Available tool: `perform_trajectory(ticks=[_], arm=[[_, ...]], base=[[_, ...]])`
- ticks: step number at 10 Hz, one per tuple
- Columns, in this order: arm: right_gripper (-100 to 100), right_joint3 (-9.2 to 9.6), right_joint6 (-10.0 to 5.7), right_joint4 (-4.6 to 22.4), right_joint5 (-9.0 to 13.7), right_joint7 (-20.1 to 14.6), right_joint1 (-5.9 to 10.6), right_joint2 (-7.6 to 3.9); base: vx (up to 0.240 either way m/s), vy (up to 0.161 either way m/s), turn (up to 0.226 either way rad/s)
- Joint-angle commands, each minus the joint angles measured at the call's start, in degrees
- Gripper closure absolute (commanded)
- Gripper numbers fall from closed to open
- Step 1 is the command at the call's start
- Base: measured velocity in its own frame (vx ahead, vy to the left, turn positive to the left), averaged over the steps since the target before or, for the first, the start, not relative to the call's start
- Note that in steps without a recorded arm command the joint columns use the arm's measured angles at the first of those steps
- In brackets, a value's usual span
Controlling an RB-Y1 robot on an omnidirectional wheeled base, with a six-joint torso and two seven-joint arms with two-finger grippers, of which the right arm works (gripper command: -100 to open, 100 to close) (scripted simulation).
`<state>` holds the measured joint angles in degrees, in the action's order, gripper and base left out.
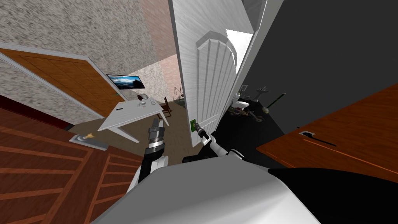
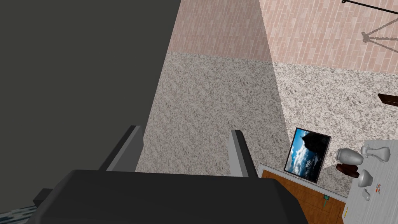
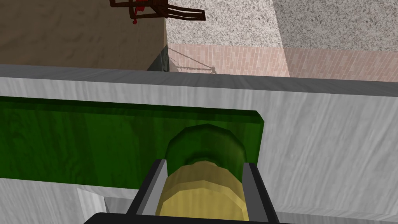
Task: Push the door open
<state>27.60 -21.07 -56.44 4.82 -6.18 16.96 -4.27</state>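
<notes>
A white panelled door (image 1: 210, 77) stands ajar ahead of me, its edge toward me. Low on it is a green handle plate (image 1: 192, 124) (image 3: 97, 144) carrying a yellow knob (image 3: 202, 194) on a green collar. My right gripper (image 1: 197, 127) (image 3: 204, 166) is at that plate, shut on the knob, with one finger pressed against each side. My left gripper (image 1: 156, 123) (image 2: 184, 130) hangs to the left of the door, open and holding nothing, away from the door face.
A white table (image 1: 128, 114) with small vases stands left of the door, with a chair (image 1: 167, 105) behind it. A brown door (image 1: 70, 81) lies to my left and another (image 1: 342, 132) to my right. A toilet (image 1: 243, 105) shows through the gap.
</notes>
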Motion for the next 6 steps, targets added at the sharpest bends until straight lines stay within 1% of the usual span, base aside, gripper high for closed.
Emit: perform_trajectory(ticks=[1, 3, 6], arm=[[100, -1.88, -0.15, -0.25, 0.11, 0.47, 0.08, -0.49], [100, -3.14, -0.16, 0.21, 0.13, 0.87, 0.23, -0.32], [100, -5.0, -0.17, 0.9, 0.17, 1.45, 0.44, -0.03]], base=[[0.073, 0.114, -0.04], [0.082, 0.088, -0.045], [0.068, 0.11, -0.047]])
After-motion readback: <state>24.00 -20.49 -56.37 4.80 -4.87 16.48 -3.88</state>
